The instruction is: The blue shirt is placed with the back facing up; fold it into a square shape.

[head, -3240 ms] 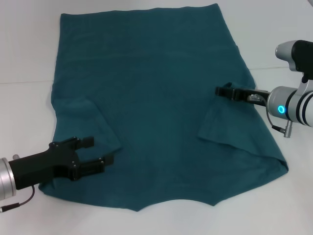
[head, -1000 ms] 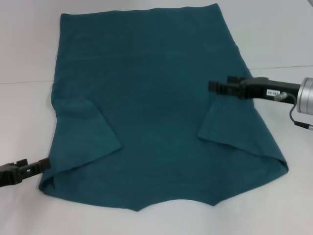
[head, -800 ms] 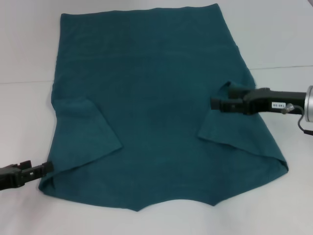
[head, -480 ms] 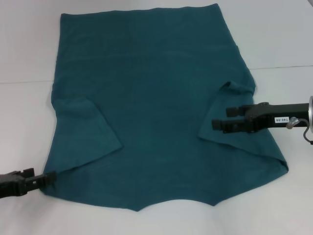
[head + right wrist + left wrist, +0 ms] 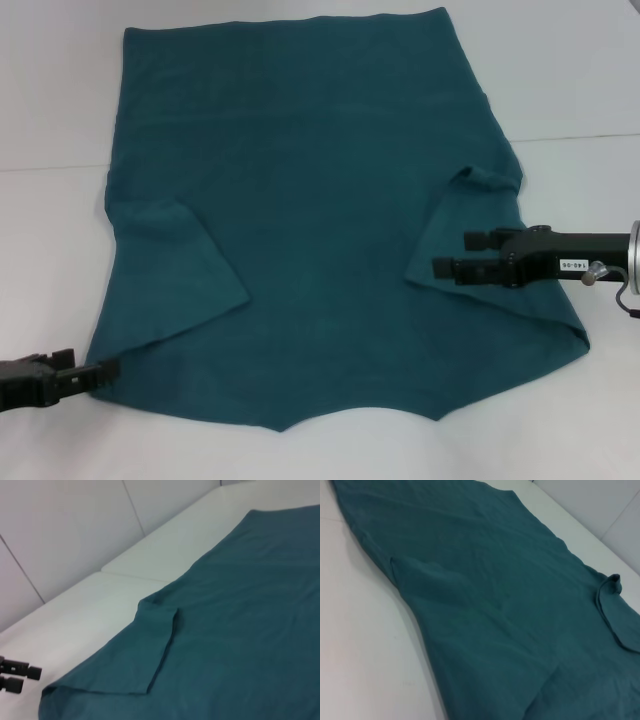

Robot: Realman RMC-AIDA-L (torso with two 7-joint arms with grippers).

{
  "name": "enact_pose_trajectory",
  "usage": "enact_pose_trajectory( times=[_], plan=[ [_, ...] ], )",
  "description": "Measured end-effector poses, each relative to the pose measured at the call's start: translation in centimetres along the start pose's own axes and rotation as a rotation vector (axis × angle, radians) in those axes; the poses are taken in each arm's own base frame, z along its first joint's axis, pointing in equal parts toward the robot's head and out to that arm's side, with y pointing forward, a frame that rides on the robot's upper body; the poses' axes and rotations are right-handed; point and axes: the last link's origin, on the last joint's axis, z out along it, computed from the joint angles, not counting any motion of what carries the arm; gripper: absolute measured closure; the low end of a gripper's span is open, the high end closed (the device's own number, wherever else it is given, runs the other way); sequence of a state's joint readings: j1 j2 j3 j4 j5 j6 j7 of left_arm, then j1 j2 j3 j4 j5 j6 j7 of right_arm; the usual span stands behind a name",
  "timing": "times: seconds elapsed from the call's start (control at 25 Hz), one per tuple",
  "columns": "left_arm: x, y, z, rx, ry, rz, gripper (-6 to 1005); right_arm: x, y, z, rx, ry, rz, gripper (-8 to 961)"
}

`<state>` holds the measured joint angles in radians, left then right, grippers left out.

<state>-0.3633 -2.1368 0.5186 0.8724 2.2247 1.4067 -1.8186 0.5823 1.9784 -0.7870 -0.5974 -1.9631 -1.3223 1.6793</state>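
Blue shirt spread flat, back up, on white table; both sleeves already turned in over the body, so by judgement an early stage, w/ side folds and the final fold to a square not yet done. Left gripper at near-left shoulder corner, just touching the edge, fingers apart by a wide gap, holding nothing as far as seen; right gripper over the folded right sleeve, fingers apart, no cloth between them.

The blue shirt lies flat across the middle of the counter, both sleeves folded inward. The left gripper sits at the shirt's lower-left corner. The right gripper hovers over the folded sleeve at right.
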Motion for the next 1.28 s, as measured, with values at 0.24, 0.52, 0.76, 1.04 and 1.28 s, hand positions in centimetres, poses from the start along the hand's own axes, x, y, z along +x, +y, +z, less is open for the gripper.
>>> enact_pose_trajectory(
  times=[0.24,0.52,0.76,1.04,1.28],
  plan=[
    [0.2,-0.5,0.0,0.027,-0.033,0.004,121,0.3,0.2,0.3,0.005,-0.022,0.011,23],
    [0.5,-0.9,0.4,0.061,-0.037,-0.007,121,0.3,0.3,0.4,0.005,-0.034,0.021,23],
    [0.2,-0.9,0.9,0.074,-0.065,-0.007,121,0.2,0.2,0.4,0.009,-0.044,0.025,23],
    [0.3,-0.7,1.3,0.065,-0.086,0.006,121,0.0,0.3,0.5,0.001,-0.041,0.019,23],
    [0.3,-0.3,1.7,0.045,-0.104,0.019,121,-0.1,0.2,0.4,0.004,-0.044,0.021,23]
  ],
)
